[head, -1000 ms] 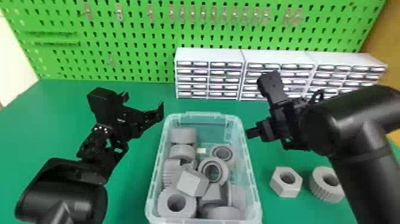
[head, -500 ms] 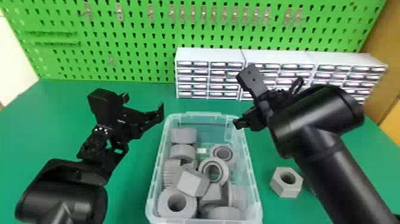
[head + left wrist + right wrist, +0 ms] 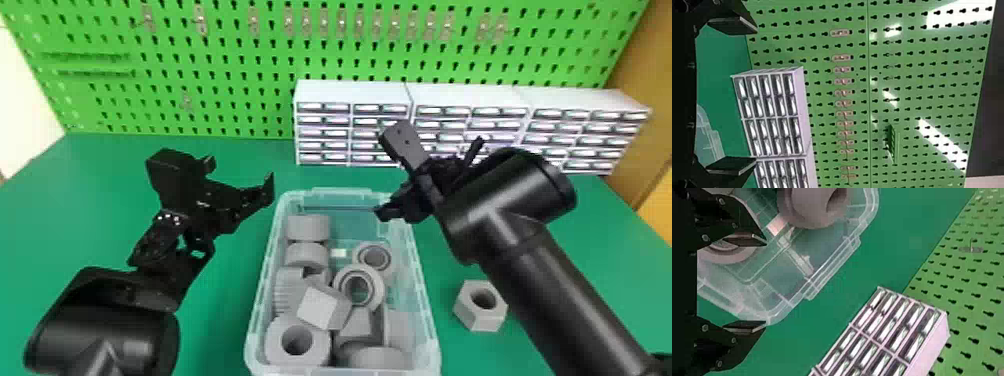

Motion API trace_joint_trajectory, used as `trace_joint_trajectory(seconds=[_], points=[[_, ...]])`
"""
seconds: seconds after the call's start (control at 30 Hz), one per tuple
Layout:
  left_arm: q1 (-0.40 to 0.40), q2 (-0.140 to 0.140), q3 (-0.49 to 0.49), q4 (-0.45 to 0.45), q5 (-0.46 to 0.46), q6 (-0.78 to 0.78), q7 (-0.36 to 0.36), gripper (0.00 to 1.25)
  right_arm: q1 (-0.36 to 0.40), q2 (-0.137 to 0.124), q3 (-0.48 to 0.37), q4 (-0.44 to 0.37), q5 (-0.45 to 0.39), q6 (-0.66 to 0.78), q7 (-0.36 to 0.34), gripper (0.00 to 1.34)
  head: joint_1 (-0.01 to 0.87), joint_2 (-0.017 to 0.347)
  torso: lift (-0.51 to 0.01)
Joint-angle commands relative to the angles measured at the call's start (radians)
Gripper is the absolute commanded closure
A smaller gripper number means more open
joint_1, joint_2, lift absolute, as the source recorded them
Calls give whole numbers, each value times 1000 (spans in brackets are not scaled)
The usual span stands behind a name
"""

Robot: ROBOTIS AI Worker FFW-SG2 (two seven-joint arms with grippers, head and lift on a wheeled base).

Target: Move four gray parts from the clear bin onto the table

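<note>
Gray parts [image 3: 324, 307] lie in the clear bin [image 3: 425, 300], and the right gripper [image 3: 765, 282], half open, empty and partly over it, should centre on 1 ring [image 3: 378, 286] before dropping straight down, the left gripper [image 3: 242, 176] wide alongside

Nearer the robot than the right tool [image 3: 430, 176]: jumbled gray parts [image 3: 309, 228] in the clear bin [image 3: 428, 325], a holed gray hexagon [image 3: 479, 318] on the desk [image 3: 220, 310].
</note>
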Motion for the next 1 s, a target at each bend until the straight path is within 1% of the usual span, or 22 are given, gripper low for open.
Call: trace_joint_trajectory(seconds=[0.0, 0.13, 0.3, 0.4, 0.53, 0.63, 0.83, 0.97], points=[[0, 0, 1, 0, 0, 0, 0, 113, -14, -1, 25, 42, -21, -30, 5, 515, 678, 34, -50], [2, 0, 2, 2, 0, 0, 0, 113, -19, 0, 42, 63, -27, -30, 5, 515, 678, 34, -50], [2, 0, 4, 2, 0, 0, 0, 113, -27, 2, 54, 118, -79, -59, 5, 515, 678, 34, -50], [3, 0, 5, 2, 0, 0, 0, 113, -31, -4, 67, 148, -111, -86, 5, 515, 678, 34, -50], [3, 0, 7, 0, 0, 0, 0, 113, -45, -7, 88, 186, -113, -122, 19, 515, 678, 34, -50], [2, 0, 7, 2, 0, 0, 0, 113, -65, -17, 111, 212, -113, -148, 34, 515, 678, 34, -50], [0, 0, 4, 5, 0, 0, 0, 113, -109, -46, 159, 243, -131, -162, 45, 515, 678, 34, -50], [-3, 2, 1, 6, 0, 0, 0, 113, -143, -73, 191, 275, -216, -163, 45, 515, 678, 34, -50]])
